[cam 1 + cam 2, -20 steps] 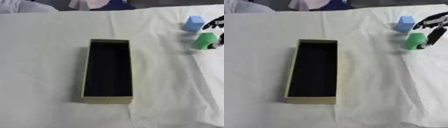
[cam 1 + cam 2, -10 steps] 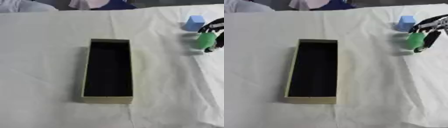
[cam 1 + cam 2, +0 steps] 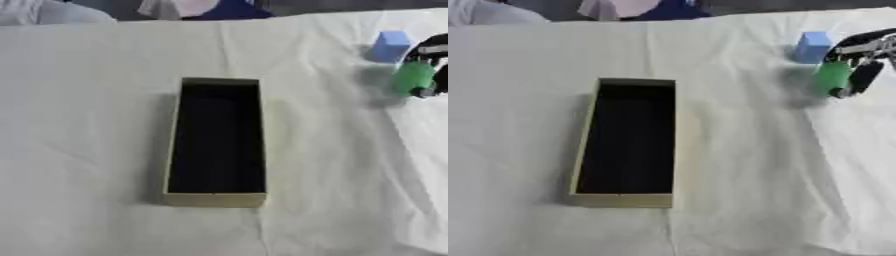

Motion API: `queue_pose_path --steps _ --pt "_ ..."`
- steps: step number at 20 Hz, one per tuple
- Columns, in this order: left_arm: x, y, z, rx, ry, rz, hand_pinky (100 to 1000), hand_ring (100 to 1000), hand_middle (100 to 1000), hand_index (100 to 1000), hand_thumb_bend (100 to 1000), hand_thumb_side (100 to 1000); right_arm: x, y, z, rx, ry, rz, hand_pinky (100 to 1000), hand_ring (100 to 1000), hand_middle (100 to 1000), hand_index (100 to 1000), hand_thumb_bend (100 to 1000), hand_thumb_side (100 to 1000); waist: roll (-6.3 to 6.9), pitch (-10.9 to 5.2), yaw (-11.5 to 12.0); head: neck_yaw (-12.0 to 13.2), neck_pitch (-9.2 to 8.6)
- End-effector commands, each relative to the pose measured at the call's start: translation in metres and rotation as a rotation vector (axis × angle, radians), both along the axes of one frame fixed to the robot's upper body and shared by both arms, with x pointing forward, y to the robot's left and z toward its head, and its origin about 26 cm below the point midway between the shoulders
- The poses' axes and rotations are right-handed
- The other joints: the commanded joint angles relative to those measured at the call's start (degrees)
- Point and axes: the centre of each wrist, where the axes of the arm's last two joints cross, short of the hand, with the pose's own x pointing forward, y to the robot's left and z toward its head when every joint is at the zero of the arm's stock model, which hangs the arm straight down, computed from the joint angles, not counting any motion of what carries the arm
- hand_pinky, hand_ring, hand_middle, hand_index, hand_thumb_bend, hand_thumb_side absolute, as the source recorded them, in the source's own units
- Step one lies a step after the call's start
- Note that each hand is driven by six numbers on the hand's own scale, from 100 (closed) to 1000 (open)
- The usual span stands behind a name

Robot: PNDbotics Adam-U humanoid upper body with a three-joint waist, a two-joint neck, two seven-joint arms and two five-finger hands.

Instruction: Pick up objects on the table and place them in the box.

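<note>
Right eye view shows the robot's right hand [image 3: 859, 60] curled around a small green block [image 3: 831, 77] near the cloth-covered bench's [image 3: 737, 165] right edge, beside a light blue cube [image 3: 812, 46], well apart from the open tan cardboard box [image 3: 627, 140]; the block looks light and rigid, best pinched across its sides.

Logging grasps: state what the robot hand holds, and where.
The right robot hand holds the green block, fingers curled around its right side and top, the block still resting on the cloth.

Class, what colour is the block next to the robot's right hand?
Green block, clearest in the right eye view.
</note>
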Motion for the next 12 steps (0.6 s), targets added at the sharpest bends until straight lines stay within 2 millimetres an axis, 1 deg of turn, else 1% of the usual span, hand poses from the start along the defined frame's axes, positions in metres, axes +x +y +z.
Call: queue_pose_path --steps 1,2,3,9,12 --pt "-0.002 -0.001 0.009 0.021 -0.027 -0.009 728 786 757 879 328 923 -0.006 -0.003 0.035 -0.004 -0.114 0.021 725 681 492 630 100 100 -0.16 -1.18 0.1 0.1 0.29" --pt "-0.002 -0.001 0.009 0.021 -0.027 -0.009 728 786 757 879 328 922 -0.007 0.000 0.040 -0.006 -0.139 0.033 714 657 479 602 100 100 -0.21 -1.24 0.1 0.1 0.29" --pt "-0.002 0.000 0.009 0.022 -0.027 -0.009 728 786 757 879 328 922 -0.007 0.003 0.045 -0.011 -0.165 0.048 712 652 475 598 100 100 -0.27 -1.29 0.2 0.1 0.29" --pt "-0.002 0.000 0.010 0.024 -0.029 -0.008 728 786 757 879 330 920 -0.013 0.025 0.066 -0.011 -0.268 0.162 705 640 470 596 100 100 -0.61 -1.46 0.2 0.2 0.29" --pt "-0.002 0.000 0.010 0.024 -0.030 -0.006 728 786 757 879 331 920 -0.016 0.040 0.078 -0.017 -0.291 0.237 681 625 476 601 100 100 -0.81 -1.50 0.2 0.2 0.29"
